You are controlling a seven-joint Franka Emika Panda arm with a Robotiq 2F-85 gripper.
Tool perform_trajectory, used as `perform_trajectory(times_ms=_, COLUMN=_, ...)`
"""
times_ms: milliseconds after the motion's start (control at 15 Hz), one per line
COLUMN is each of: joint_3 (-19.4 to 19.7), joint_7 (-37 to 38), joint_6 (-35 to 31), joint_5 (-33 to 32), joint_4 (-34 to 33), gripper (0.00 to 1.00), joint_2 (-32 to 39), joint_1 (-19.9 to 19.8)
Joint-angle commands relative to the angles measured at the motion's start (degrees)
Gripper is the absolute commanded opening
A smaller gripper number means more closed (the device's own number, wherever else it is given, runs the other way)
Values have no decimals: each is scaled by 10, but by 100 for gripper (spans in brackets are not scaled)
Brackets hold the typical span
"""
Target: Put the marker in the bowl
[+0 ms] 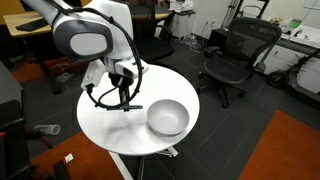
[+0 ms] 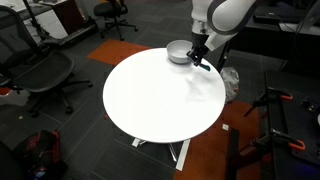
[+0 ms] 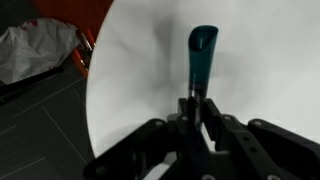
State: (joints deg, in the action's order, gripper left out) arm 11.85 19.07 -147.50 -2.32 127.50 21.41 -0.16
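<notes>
Dark office flooring with a patch of orange carpet [image 1: 290, 150] surrounds a round white table [image 2: 150, 105], and black office chairs [image 1: 235, 55] stand well back from it. Over the table the Panda arm [image 1: 85, 35] reaches down. Its gripper [image 3: 198, 108] is clamped on the marker [image 3: 202, 58]. In the wrist view the 2 black fingers [image 3: 214, 118] are drawn almost together, with only the marker's dark lower end between them.

The marker's long axis runs straight up that picture, in line with the fingers and out beyond their tips. Its teal-blue section is the far end, pointing away from the gripper over the white tabletop, with a soft shadow beside it. The teal tip does not touch the table. In both exterior views the marker can be made out.

The bowl [image 1: 167, 118], light grey and round, stands upright on the table near its edge. In an exterior view the gripper [image 1: 124, 98] hangs low over the tabletop to one side of the bowl, apart from its rim. In an exterior view the gripper [image 2: 202, 62] appears just beside the bowl [image 2: 180, 52]. The marker is outside the bowl, held over bare tabletop. A crumpled white plastic bag [image 3: 35, 50] lies on the floor past the table's edge in the wrist view.
</notes>
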Motion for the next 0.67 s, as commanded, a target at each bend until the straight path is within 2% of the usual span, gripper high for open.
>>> perform_trajectory(times_ms=0, joint_3=35, joint_7=92, joint_6=-9, joint_5=-39, joint_4=19, gripper=5, joint_2=-7, joint_1=19)
perform_trajectory(times_ms=333, joint_3=68, joint_7=212, joint_6=12, joint_5=-70, joint_4=12, gripper=5, joint_2=12, joint_1=40)
perform_trajectory(times_ms=600, joint_3=70, joint_7=279, joint_6=15, joint_5=-72, joint_4=7, gripper=5, joint_2=27, joint_1=48)
